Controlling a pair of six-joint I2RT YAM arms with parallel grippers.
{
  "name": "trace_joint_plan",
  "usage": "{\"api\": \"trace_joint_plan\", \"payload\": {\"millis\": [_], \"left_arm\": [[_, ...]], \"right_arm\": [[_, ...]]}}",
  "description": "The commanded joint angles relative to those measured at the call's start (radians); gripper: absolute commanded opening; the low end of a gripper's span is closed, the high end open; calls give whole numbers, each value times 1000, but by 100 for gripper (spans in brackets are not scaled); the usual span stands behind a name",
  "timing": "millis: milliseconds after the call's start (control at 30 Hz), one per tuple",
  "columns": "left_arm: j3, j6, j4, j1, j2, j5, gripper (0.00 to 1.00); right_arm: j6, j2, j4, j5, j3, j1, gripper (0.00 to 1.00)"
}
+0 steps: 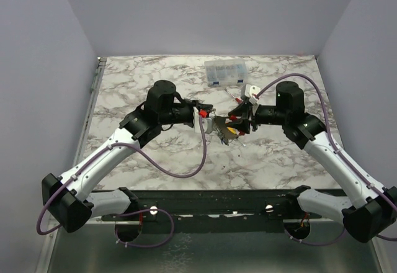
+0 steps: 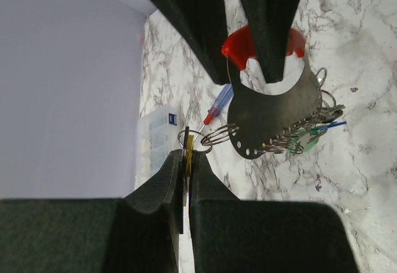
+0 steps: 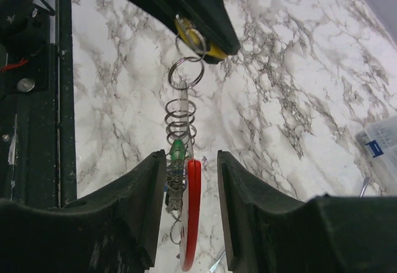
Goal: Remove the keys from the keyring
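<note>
The keyring is a dark fan-shaped plate with a red loop handle and several wire rings along its edge. It hangs between my two grippers above the table. My left gripper is shut on a yellow key linked to the plate by rings. A green key and a blue key hang at the plate's far side. My right gripper is open and straddles the red handle. Its left finger touches the key bunch, and a gap shows on the right.
A clear plastic parts box stands at the back of the marble table. A screwdriver with a red-and-blue handle lies on the table near the box. White walls close in the left, right and back sides.
</note>
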Motion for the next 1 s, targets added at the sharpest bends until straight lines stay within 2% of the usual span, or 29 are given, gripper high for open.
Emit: {"api": "trace_joint_plan", "payload": {"millis": [0,133,267,333,600,800,967], "left_arm": [[-27,107,17,-45,-65,58,0],[-49,165,16,-68,-81,56,0],[-61,212,15,-75,-90,49,0],[-74,242,15,-76,-99,51,0],[-119,368,17,-83,-137,65,0],[-163,512,19,-90,-162,84,0],[-187,554,65,-91,-178,90,0]], "right_arm": [[-4,-22,68,-36,44,2,45],[-6,-32,77,-68,50,2,45],[-24,-35,53,-104,61,2,51],[-27,-34,55,-104,63,2,51],[-32,-3,79,-144,75,1,41],[-39,0,116,-180,47,3,39],[-29,25,143,-196,54,5,37]]}}
